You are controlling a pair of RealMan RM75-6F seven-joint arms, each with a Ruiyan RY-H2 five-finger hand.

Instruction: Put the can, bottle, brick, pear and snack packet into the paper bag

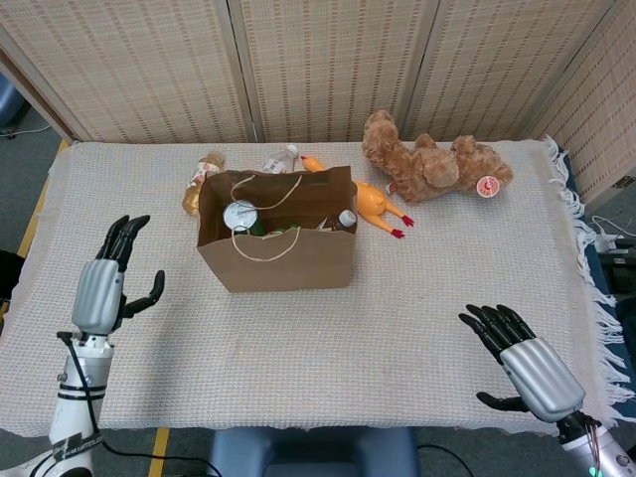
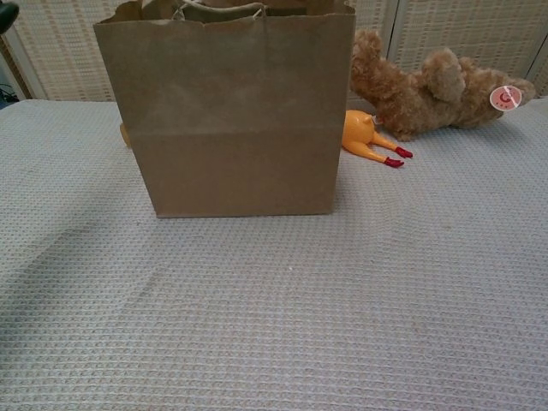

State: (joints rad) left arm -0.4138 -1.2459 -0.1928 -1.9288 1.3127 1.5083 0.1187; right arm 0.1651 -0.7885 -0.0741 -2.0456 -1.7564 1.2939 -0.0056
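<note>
Paper bag (image 1: pixel 288 260) upright, left robot hand (image 1: pixel 101 290) well apart

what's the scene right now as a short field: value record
bag: upright on table, mouth open
in bag: can top, bottle cap, something green; the rest hidden
left hand: left of bag, fingers spread, holds nothing
right hand: near front right table edge, fingers spread, holds nothing
behind bag: teddy, rubber chicken, two other small items
</note>
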